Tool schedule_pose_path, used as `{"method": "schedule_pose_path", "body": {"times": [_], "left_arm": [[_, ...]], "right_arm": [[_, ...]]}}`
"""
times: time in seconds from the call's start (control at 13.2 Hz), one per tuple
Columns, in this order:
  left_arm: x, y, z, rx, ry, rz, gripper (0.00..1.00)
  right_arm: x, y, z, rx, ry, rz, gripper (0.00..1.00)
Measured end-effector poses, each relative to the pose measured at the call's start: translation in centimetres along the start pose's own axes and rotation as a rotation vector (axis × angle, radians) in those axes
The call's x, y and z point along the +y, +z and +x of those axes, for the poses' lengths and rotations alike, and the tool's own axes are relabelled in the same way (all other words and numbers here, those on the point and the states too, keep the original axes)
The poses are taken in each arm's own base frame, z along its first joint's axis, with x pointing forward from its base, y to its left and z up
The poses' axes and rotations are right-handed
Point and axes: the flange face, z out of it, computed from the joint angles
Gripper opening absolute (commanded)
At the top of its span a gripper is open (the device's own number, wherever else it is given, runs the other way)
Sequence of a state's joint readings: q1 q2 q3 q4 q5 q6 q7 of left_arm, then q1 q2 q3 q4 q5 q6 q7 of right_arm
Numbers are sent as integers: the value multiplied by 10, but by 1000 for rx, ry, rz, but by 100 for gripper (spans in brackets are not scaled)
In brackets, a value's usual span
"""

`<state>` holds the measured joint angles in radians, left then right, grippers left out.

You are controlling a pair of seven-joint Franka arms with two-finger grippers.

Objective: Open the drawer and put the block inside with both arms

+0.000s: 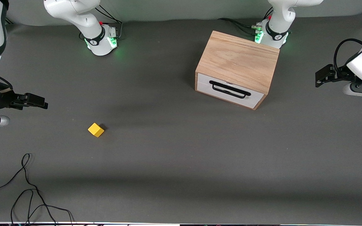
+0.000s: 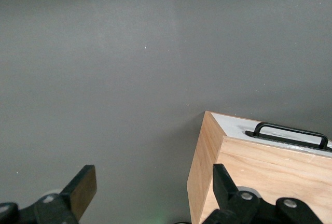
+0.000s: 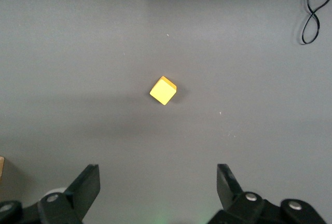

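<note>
The light oak box (image 1: 239, 59) stands near the left arm's base. Its drawer (image 1: 256, 99) is shut, with the white front and black bar handle (image 1: 229, 89) facing the front camera. The box also shows in the left wrist view (image 2: 259, 177). The small yellow block (image 1: 95, 129) lies on the grey table toward the right arm's end, and shows in the right wrist view (image 3: 163, 90). My left gripper (image 1: 320, 77) hangs open and empty beside the box, toward the left arm's end (image 2: 153, 177). My right gripper (image 1: 41, 103) (image 3: 157, 175) is open and empty above the table, apart from the block.
A loose black cable (image 1: 27, 188) lies on the table near the front camera's edge at the right arm's end; its loop shows in the right wrist view (image 3: 311, 11). The arm bases (image 1: 101, 40) (image 1: 270, 34) stand along the back edge. The grey table (image 1: 181, 157) is bare between block and box.
</note>
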<state>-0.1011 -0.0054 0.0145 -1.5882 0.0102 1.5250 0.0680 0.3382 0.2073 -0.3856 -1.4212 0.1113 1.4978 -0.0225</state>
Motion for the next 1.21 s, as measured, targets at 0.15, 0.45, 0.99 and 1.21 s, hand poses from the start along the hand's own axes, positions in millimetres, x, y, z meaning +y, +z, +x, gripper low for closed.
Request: {"method": "schedule_pose_path", "body": {"times": [0.15, 0.45, 0.99, 1.21], "left_arm": [[14, 0, 0, -3, -30, 0, 100], [86, -1, -2, 0, -168, 8, 100], [249, 6, -38, 6, -585, 24, 100], [289, 18, -46, -3, -748, 24, 100]], "right_arm": [[-4, 14, 5, 8, -6, -1, 100], [-12, 57, 15, 24, -16, -4, 100], [-16, 169, 22, 93, -20, -20, 100], [-26, 206, 23, 116, -37, -35, 100]]}}
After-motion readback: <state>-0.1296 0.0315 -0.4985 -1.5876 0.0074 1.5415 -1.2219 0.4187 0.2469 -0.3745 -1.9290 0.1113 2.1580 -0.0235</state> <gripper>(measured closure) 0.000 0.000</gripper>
